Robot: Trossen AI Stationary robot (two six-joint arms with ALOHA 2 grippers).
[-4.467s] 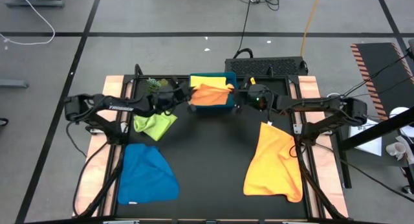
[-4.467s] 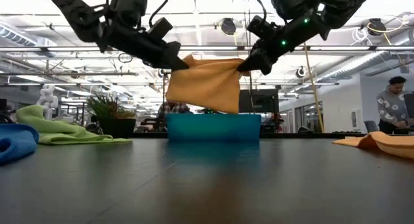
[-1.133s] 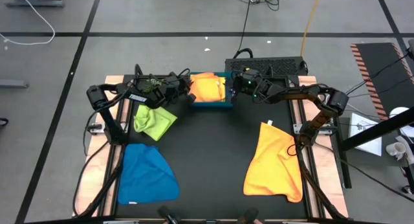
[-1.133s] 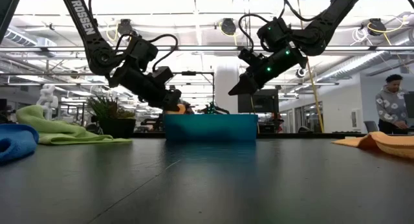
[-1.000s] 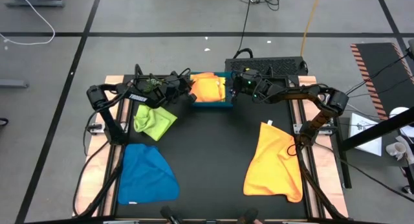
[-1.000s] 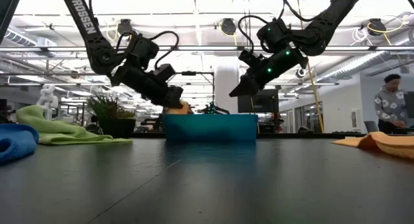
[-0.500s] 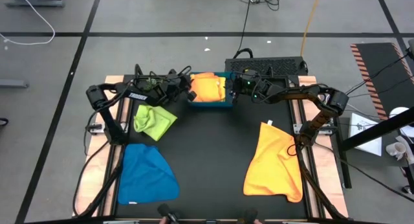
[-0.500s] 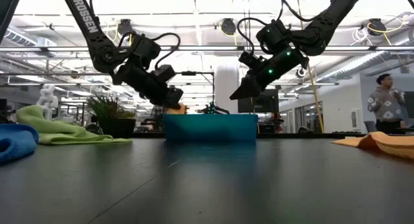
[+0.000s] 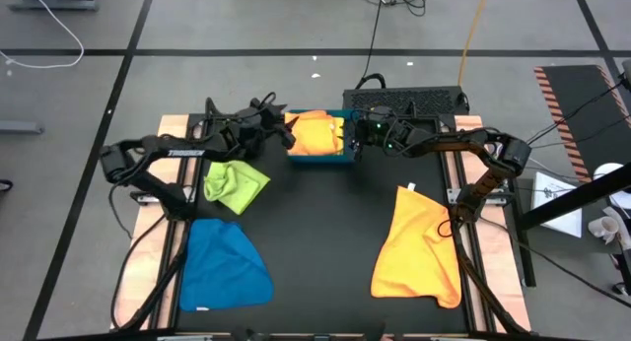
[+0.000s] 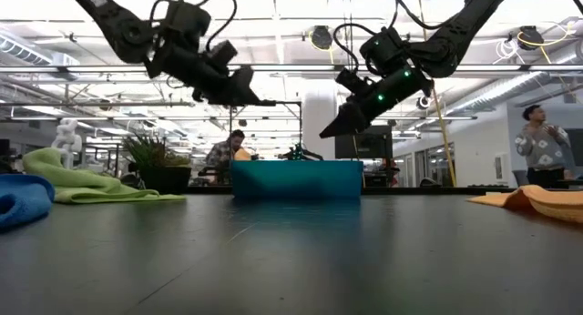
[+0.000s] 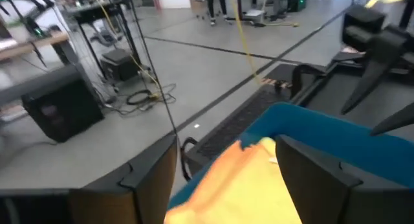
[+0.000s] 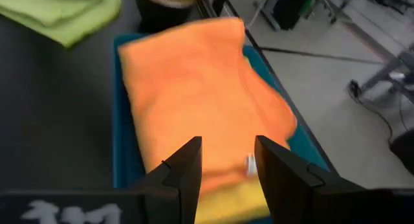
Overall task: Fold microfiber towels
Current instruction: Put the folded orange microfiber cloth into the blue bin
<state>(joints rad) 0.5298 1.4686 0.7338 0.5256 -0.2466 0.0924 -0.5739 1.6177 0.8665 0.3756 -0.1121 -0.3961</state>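
A folded orange towel (image 9: 317, 134) lies in the teal tray (image 9: 321, 161) at the table's far middle, on top of a yellow towel (image 12: 249, 210). My left gripper (image 11: 226, 179) hovers open above the tray's left end (image 10: 260, 100), its fingers wide apart over the orange towel (image 11: 236, 185). My right gripper (image 12: 229, 166) hangs open above the tray's right end (image 10: 328, 130), clear of the cloth. A lime green towel (image 9: 235, 183), a blue towel (image 9: 225, 264) and a second orange towel (image 9: 419, 247) lie crumpled on the table.
A small potted plant (image 10: 159, 167) stands left of the tray (image 10: 298, 178), beside the lime green towel (image 10: 82, 184). Black table surface lies bare between the blue and orange towels. People show in the room beyond the far edge.
My left gripper has let go of the orange towel's left edge and risen well above the tray. The towel lies in the tray, its left end sticking up over the rim. My right gripper has stayed above the tray's right end.
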